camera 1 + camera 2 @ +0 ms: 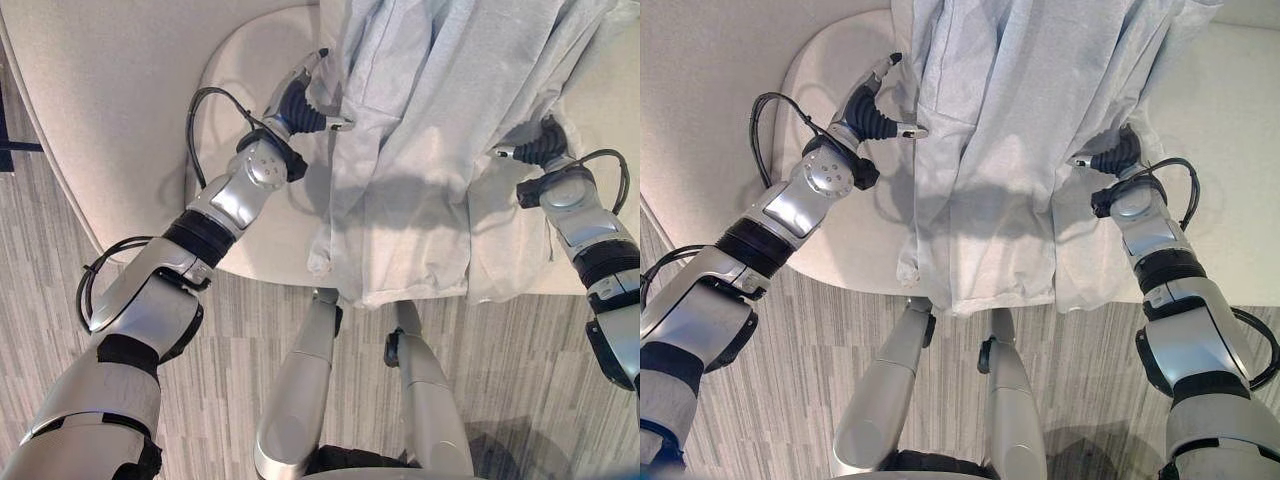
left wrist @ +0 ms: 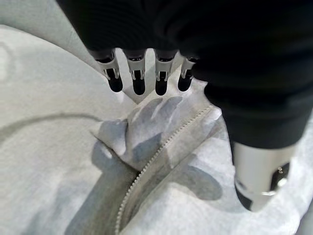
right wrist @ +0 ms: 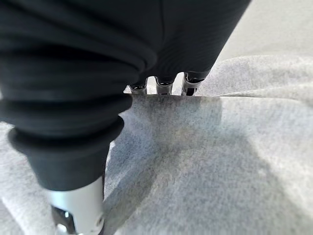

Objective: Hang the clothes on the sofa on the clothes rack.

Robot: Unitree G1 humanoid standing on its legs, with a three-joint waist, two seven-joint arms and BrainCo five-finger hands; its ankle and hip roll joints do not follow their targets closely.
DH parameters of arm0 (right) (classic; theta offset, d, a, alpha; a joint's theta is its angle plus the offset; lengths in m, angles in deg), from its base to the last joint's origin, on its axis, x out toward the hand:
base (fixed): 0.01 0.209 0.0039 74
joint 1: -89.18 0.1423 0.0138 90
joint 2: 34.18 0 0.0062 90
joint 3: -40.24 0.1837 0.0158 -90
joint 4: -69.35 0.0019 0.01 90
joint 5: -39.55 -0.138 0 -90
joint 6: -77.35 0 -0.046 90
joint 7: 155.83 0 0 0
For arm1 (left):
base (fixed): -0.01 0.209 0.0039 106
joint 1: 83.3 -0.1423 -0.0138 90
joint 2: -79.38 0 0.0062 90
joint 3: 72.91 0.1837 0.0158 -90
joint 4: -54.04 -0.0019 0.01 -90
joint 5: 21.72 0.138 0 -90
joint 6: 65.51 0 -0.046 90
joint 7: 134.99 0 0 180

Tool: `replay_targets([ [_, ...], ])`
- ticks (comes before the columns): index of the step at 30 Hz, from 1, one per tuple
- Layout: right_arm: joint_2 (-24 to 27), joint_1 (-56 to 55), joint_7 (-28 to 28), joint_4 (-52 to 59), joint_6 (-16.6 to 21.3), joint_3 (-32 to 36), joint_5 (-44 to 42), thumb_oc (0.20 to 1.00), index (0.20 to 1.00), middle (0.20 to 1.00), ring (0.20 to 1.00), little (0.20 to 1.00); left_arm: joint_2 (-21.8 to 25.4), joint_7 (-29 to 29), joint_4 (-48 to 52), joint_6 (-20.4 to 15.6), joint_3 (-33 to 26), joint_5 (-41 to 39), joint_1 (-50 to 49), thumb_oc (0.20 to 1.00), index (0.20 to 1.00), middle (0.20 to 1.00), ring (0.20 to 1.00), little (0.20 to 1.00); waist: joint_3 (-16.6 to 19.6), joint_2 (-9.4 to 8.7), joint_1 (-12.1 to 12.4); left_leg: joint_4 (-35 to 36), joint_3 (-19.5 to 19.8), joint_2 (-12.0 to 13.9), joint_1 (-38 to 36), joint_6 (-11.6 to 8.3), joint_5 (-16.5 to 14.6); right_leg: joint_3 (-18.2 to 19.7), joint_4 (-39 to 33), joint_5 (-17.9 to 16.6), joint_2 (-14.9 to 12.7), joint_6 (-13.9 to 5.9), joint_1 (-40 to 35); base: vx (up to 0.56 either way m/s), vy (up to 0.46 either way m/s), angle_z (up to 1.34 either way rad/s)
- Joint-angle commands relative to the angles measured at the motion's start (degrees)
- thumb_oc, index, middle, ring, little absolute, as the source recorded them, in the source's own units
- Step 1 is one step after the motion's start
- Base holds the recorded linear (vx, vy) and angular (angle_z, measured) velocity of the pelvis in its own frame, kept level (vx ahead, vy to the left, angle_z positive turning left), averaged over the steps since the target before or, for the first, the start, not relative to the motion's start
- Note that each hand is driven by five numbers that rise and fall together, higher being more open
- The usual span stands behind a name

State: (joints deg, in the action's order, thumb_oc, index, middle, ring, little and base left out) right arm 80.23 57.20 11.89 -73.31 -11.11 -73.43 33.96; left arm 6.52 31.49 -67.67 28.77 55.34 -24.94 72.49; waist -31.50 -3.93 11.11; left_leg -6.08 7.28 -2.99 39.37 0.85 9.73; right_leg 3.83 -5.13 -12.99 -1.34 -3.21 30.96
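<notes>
Garment (image 1: 430, 150): pale grey zip-front jacket, draped over the cream sofa (image 1: 120, 110), its hem hanging past the seat edge above the grey striped floor (image 1: 240, 340). Zipper (image 2: 161, 152): runs along an open front edge. Left hand (image 1: 300, 105): at the garment's left edge, fingers (image 2: 137, 78) straight and spread above the cloth, thumb apart. Right hand (image 1: 1120, 155): at the garment's right side, fingers going under a fold; hand open, not gripping.
</notes>
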Motion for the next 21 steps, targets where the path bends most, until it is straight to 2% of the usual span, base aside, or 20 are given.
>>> replay_targets([
  [1, 2.08, -2.31, -0.88, 2.5, 0.65, 2.39, 0.61, 1.0, 1.0, 1.0, 1.0, 1.0, -1.93, -0.79, 2.01, -1.33, -1.89, 2.65, -0.07, 1.0, 1.0, 1.0, 1.0, 1.0, 1.7, 3.89, 1.11, 11.08, 8.31, 3.66, -9.13, -2.61, -4.78, 0.92, 0.13, 6.31, -0.23, 1.47, -5.21, 0.01, -0.077, 0.0],
  [7, 2.61, -3.18, -0.31, -0.25, 0.51, 2.88, 0.26, 1.0, 1.0, 1.0, 1.0, 1.0, -0.1, 1.52, 12.74, -0.6, -2.02, 4.67, -3.92, 1.0, 1.0, 1.0, 1.0, 1.0, 1.7, 5.22, 2.47, 11.08, 8.05, 3.54, -9.97, -2.14, -4.49, 0.69, 0.13, 6.18, 0.07, 1.36, -6.41, 0.01, -0.051, 0.0],
  [12, 2.06, -4.06, 0.17, -1.97, 0.57, 3.3, -0.19, 1.0, 1.0, 1.0, 1.0, 1.0, 0.57, 2.73, 17.98, -0.05, -2.87, 5.52, -6.97, 1.0, 1.0, 1.0, 1.0, 1.0, 1.7, 6.43, 3.42, 11.08, 7.82, 3.56, -11.06, -1.67, -4.24, 0.74, 0.13, 6.11, 0.33, 1.33, -7.67, 0.01, -0.051, 0.0],
  [16, 1.82, -3.98, 0.57, -3.16, 0.66, 3.05, -0.28, 1.0, 1.0, 1.0, 1.0, 1.0, 0.4, 3.87, 19.18, 0.1, -2.67, 5.46, -8.59, 1.0, 1.0, 1.0, 1.0, 1.0, 1.7, 7.07, 3.77, 11.08, 7.8, 3.62, -11.44, -1.53, -4.1, 0.79, 0.13, 6.03, 0.45, 1.26, -8.11, 0.0, -0.01, 0.0],
  [21, 2.08, -2.86, 0.62, -2.73, 0.72, 1.42, -0.39, 1.0, 1.0, 1.0, 1.0, 1.0, -0.88, 4.41, 15.42, 0.4, -0.57, 5.58, -8.87, 1.0, 1.0, 1.0, 1.0, 1.0, 1.7, 7.24, 3.37, 11.08, 8.14, 4.08, -10.44, -1.55, -3.89, 0.68, 0.13, 6.24, 0.75, 1.31, -7.09, 0.0, -0.006, 0.0],
])
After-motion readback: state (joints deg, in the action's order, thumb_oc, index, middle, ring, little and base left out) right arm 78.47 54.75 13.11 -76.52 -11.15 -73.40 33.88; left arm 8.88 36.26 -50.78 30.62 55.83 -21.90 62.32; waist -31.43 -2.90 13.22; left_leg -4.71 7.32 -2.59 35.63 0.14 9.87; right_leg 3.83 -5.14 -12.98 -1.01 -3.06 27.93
